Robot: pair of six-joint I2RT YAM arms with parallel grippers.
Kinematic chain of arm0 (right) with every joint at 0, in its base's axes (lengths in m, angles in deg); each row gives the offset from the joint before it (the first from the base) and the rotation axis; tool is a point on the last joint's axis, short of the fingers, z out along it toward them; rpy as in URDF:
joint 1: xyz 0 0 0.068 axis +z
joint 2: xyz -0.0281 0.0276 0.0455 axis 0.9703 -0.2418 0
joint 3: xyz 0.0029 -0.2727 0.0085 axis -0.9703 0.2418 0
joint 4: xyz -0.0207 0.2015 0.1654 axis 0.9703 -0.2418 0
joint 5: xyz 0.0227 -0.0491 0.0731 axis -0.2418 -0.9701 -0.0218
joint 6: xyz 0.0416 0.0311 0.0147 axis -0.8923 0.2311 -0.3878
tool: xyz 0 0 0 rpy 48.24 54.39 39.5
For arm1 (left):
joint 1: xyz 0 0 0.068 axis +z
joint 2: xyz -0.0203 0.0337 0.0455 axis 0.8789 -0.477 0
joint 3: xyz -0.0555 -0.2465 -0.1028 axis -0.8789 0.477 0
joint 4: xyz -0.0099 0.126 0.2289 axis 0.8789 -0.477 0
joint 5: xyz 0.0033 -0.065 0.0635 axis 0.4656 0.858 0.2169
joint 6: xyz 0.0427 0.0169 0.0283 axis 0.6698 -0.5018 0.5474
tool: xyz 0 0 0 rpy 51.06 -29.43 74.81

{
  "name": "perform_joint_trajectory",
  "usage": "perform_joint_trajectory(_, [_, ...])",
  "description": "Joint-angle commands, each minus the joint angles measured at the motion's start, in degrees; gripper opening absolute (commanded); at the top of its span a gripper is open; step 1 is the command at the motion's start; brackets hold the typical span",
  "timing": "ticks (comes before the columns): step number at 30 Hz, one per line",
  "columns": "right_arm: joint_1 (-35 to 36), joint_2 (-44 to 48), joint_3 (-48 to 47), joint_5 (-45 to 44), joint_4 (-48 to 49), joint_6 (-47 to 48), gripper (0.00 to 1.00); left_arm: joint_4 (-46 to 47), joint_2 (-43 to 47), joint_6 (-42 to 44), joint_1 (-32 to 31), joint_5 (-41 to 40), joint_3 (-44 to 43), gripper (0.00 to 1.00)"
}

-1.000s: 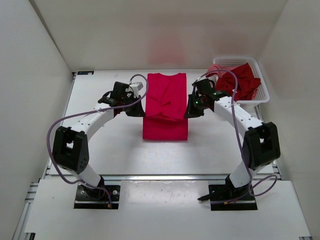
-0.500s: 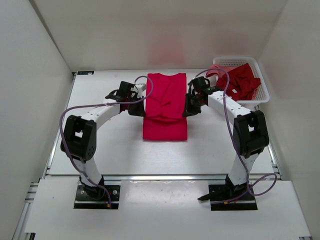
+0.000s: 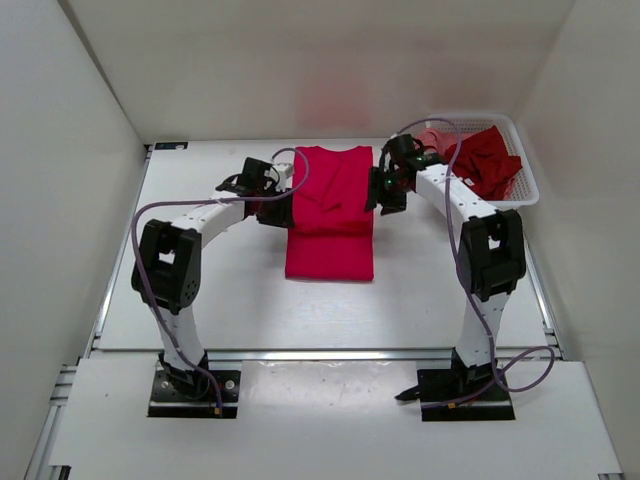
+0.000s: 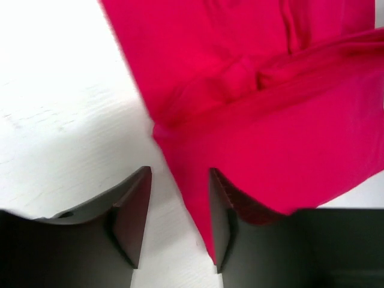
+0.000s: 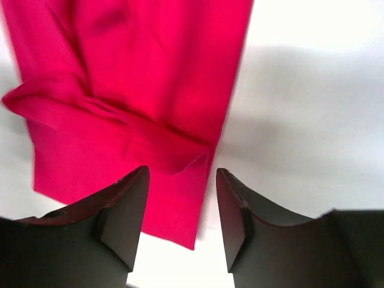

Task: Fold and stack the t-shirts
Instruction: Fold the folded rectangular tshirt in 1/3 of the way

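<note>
Robot lab: bare white walls (image 3: 60, 150), aluminium-framed table (image 3: 240, 300).

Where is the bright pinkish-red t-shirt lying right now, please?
In the top view the pinkish-red t-shirt lies partly folded on the table, toward the far side, between the left gripper and the right gripper; the white basket sits to its right.

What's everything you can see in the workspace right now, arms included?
bright pinkish-red t-shirt: 1, pinkish-red, partly folded at the table's centre
dark crimson t-shirt: 1, dark red, crumpled in the basket
salmon pink t-shirt: 1, faded pink, at the basket's left end
mesh basket: 1, white, table's far right corner
table: 1, white, under everything
left gripper: 1, black, open over the bright shirt's left edge
right gripper: 1, black, open over its right edge
</note>
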Motion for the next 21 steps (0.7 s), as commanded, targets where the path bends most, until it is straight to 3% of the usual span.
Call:
perform_joint_trajectory(1, [2.4, 3.1, -6.56, -6.22, -2.77, 3.15, 0.48, -0.14, 3.46, -0.04, 2.77, -0.8, -3.55, 0.56])
perform_joint_trajectory(3, [4.94, 5.9, -5.25, -8.15, -2.96, 4.38, 0.47, 0.12, 4.51, -0.31, 3.74, -0.43, -6.09, 0.68])
perform_joint_trajectory(5, [7.76, 7.58, -0.53, -8.52, -1.82, 4.74, 0.37, 0.38, 5.22, 0.57, 3.05, 0.01, -8.03, 0.75])
perform_joint_trajectory(8, [11.98, 8.65, 4.31, -7.38, -0.41, 3.61, 0.17, 0.03, 8.38, 2.41, 2.7, 0.97, -7.08, 0.74])
perform_joint_trajectory(10, [12.17, 7.5, 5.82, -4.05, -1.01, 1.93, 0.05, 0.04, 12.23, 6.17, 2.09, 2.63, -3.92, 0.67])
perform_joint_trajectory(12, [11.29, 7.59, 8.19, -1.84, -1.37, -0.7, 0.09, -3.72, 14.88, 10.74, 0.42, 3.08, 1.25, 0.67])
perform_joint_trajectory(18, [9.97, 18.99, 21.8, -2.8, 4.86, -6.67, 0.52, -11.22, 20.25, 11.48, -1.96, 9.04, 13.21, 0.78])
perform_joint_trajectory(21, [9.44, 23.49, 29.44, 0.17, 9.41, -10.8, 0.55, -7.46, 20.78, 8.66, -2.05, 10.82, 17.97, 0.84])
